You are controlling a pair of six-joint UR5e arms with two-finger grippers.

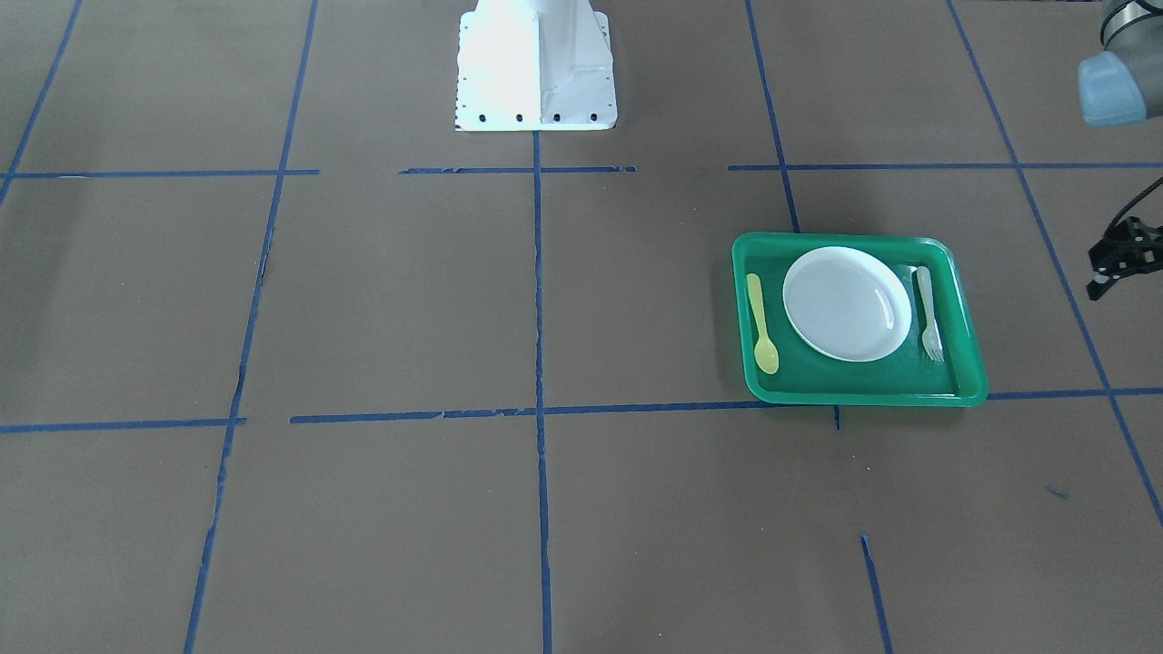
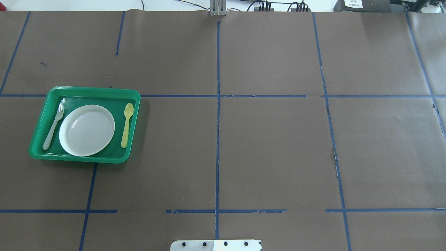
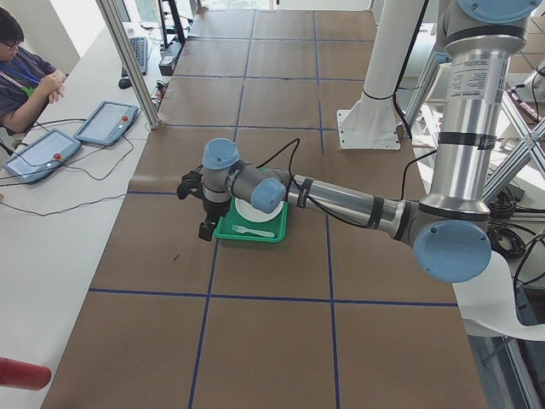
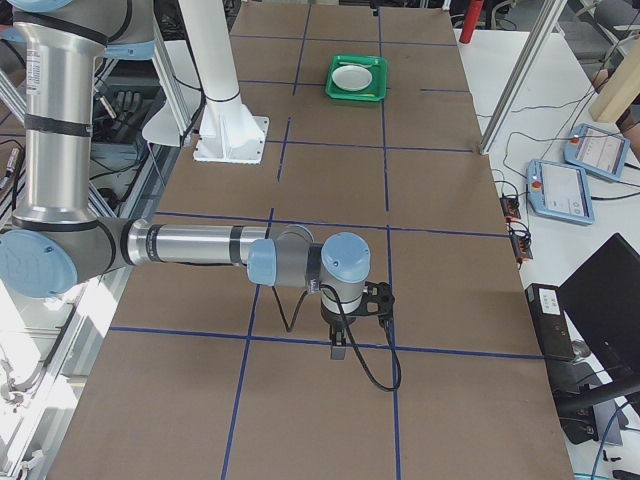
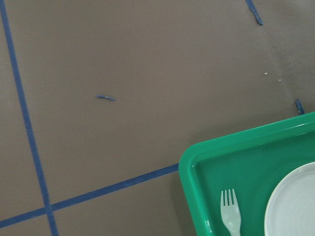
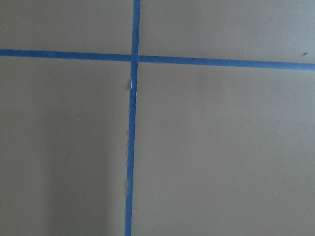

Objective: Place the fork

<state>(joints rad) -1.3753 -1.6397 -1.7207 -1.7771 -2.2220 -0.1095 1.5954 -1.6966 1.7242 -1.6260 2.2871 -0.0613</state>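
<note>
The brown-papered table point(image 2: 264, 146) is mostly bare. The left arm point(image 3: 341, 200) stretches low across it, and the left gripper point(image 3: 204, 228) hangs just beyond the outer edge of the green tray point(image 2: 94, 89). It holds nothing that I can make out, but whether its fingers are apart or together I cannot tell from here. The right gripper point(image 4: 340, 345) is well apart, over open table at the other end, and its fingers are just as unreadable.

To my eye the placing looks done, and what remains is to get clear. The safe way would be to rise first and then draw off sideways, so that nothing catches the tray's rim and jolts the light plastic inside.

In the tray sits the white plate point(image 2: 86, 130). The fork point(image 2: 53, 127) lies flat on the tray floor between the plate and the wall on the robot's left. Its long axis runs roughly front to back. The tines point away from the robot and lean slightly in toward the plate, and the handle end is nearer the robot. The yellow spoon point(image 2: 126, 125) lies on the plate's other side.
</note>
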